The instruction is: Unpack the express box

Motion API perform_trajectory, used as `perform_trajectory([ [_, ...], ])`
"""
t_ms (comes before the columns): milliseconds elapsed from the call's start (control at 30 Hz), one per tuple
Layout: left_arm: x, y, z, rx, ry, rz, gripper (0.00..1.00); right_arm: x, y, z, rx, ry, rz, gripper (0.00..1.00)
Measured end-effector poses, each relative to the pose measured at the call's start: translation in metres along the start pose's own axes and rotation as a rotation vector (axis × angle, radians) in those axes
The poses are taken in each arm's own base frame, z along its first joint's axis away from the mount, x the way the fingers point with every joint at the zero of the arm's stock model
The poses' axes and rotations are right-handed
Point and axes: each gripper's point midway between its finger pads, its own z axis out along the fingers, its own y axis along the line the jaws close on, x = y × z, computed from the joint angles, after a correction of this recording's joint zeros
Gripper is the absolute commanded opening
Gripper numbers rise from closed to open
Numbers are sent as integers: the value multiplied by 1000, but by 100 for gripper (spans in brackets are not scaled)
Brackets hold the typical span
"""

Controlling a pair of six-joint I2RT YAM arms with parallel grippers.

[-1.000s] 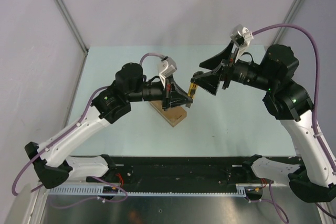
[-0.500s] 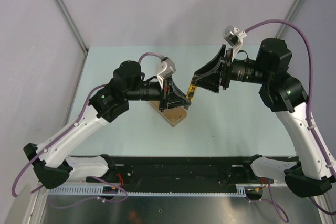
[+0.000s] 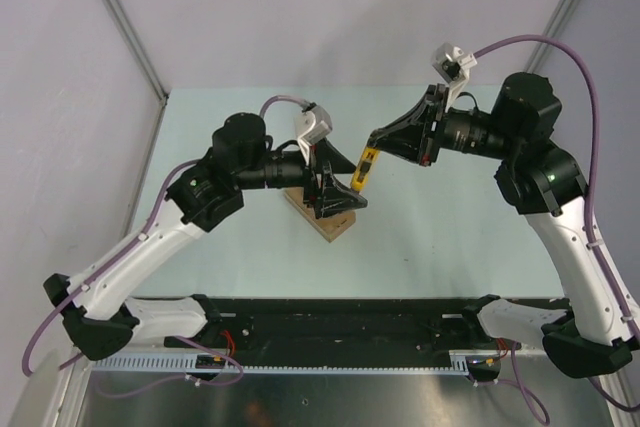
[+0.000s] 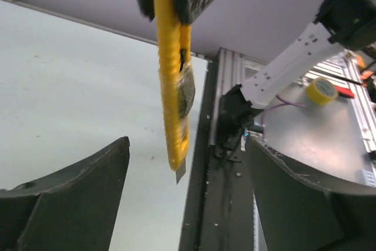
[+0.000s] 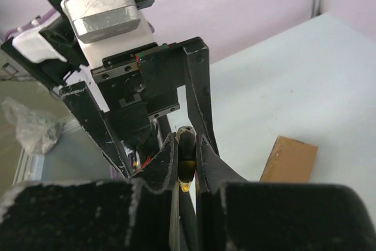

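Note:
The express box (image 3: 336, 226), a small brown cardboard carton, lies flat on the pale table under my left gripper (image 3: 337, 194); its corner also shows in the right wrist view (image 5: 292, 160). A yellow-and-black utility knife (image 3: 366, 169) hangs in the air above the table with its short blade out. My right gripper (image 5: 187, 145) is shut on the knife's upper end (image 5: 187, 158). In the left wrist view the knife (image 4: 173, 86) hangs between the wide-apart fingers (image 4: 76, 198) of my open left gripper (image 4: 187, 145) and touches neither.
A black rail (image 3: 340, 322) and a metal frame run along the table's near edge by the arm bases. A yellow tape roll (image 4: 320, 90) lies on the metal surface beyond that edge. Purple walls close off the back and both sides.
The knife has changed hands. My right gripper shut on it and my left gripper, which held it, has opened.

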Motion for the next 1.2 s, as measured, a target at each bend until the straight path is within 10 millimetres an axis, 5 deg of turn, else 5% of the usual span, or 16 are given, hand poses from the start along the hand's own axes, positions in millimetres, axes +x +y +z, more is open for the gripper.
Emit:
perform_trajectory([
  [167, -23, 12, -16, -137, -101, 45, 96, -21, -6, -7, 53, -76, -20, 0],
  [500, -100, 13, -69, -334, -498, 109, 100, -77, -2, -33, 145, -311, -30, 0],
  [667, -114, 16, -55, -290, -579, -9, 100, -99, 10, -42, 122, -436, -1, 0],
  [867, -106, 21, -21, -184, -557, -168, 100, -115, 16, -43, 81, -511, 33, 0],
  [1200, -134, -8, -42, -57, -708, -208, 99, -128, 22, -45, 37, -579, 66, 0],
])
